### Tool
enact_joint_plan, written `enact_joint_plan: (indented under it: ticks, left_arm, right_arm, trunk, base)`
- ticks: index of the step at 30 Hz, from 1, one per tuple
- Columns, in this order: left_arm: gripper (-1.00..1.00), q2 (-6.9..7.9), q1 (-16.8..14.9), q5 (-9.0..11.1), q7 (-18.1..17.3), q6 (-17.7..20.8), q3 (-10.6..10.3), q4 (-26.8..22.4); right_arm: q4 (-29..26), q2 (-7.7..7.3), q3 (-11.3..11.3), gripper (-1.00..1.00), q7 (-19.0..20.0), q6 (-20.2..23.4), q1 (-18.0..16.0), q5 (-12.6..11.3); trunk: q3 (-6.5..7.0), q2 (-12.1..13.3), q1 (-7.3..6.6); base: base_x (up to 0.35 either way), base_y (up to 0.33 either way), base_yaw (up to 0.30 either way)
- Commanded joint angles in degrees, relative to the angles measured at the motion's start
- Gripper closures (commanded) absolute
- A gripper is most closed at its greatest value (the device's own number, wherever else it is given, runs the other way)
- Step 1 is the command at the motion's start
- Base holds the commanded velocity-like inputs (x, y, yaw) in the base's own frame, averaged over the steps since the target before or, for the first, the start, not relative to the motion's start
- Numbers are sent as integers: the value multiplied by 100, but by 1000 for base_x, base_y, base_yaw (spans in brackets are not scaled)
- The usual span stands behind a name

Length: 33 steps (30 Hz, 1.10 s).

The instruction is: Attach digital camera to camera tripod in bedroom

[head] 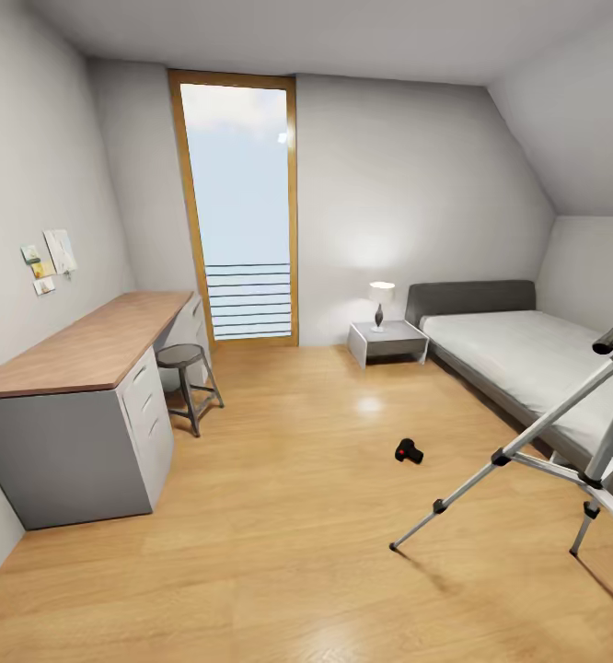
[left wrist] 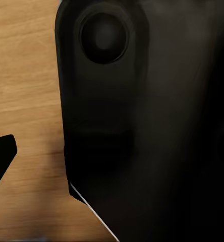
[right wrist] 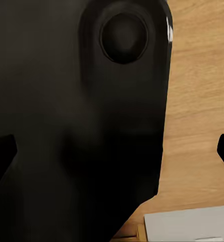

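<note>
- tripod [head: 527, 442] stands nearest, beside the bed [head: 527, 354].
- camera [head: 409, 451] lies on the floor, left of the tripod, well apart.
- fingers' state: cannot tell for either gripper.

The light wood floor [head: 279, 516] carries everything. The digital camera [head: 409, 451] lies on it near the middle, well apart from the bed [head: 527, 359]. The camera tripod [head: 546, 433] stands on it by the bed, its black feet touching the boards.
</note>
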Motion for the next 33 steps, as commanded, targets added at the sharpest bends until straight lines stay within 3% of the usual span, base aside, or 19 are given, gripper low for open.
enact_joint_plan:
  ticks: [1,9,15,21,27,32,33]
  left_arm:
    - [-100,0,-1,0,0,0,0,0]
    - [-100,-198,1,16,-24,49,10,-123]
    - [-100,-378,-9,18,-9,62,7,-131]
    - [-100,-288,-10,19,-1,103,15,-132]
    - [-100,-94,-10,26,-26,296,27,-140]
    - [-100,-83,-10,26,-32,456,27,-140]
    - [-100,-85,-10,26,-33,1134,27,-141]
  right_arm:
    - [0,0,0,-100,0,0,-1,0]
    - [-75,-246,7,-100,0,-124,-37,27]
    - [-87,-238,9,-100,0,-316,-31,27]
    - [-88,-237,9,-100,0,-509,-29,21]
    - [-88,-237,9,-100,0,-702,-28,19]
    - [-88,-237,9,-100,0,-862,-28,18]
    - [-88,-237,9,-100,0,-1201,-28,18]
  trunk:
    - [-3,-1,0]
    - [-3,-1,0]
    - [-3,-1,0]
    - [-3,-1,0]
    - [-3,-1,0]
    - [-3,-1,0]
    - [-3,-1,0]
  base:
    - [0,0,0]
    - [0,0,0]
    - [0,0,0]
    - [29,13,0]
    - [282,186,0]
    - [318,127,0]
    - [333,51,0]
